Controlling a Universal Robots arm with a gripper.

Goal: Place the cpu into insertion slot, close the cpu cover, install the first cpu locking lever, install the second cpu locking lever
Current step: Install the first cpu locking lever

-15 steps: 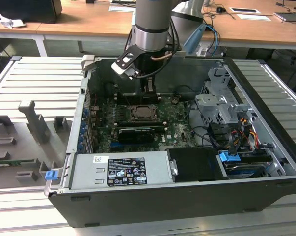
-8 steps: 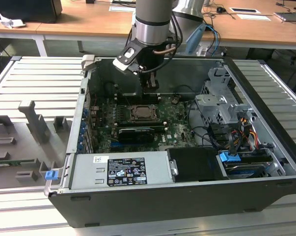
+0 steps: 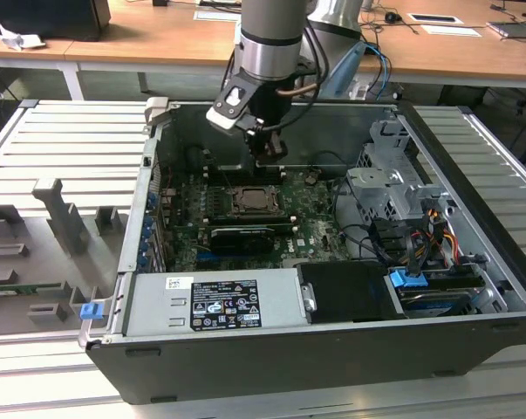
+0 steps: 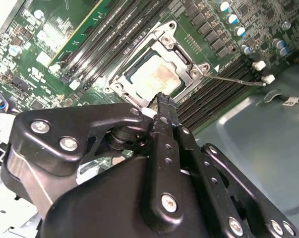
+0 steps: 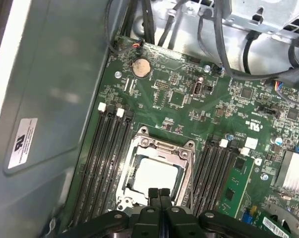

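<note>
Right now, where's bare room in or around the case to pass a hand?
Bare: metal panel beside the memory slots; ribbed table at the exterior view's right. Crowded: socket below the tool, cables by the drive cage.

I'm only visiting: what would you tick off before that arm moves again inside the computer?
1. cpu seated flat: ok.
2. cpu cover down over it: ok.
3. locking lever latched: not ok; its thin rod seems to stick out over the memory slots.
4. gripper empty, fingers shut: ok.
5. gripper poised above the cpu cover's edge: ok.
</note>
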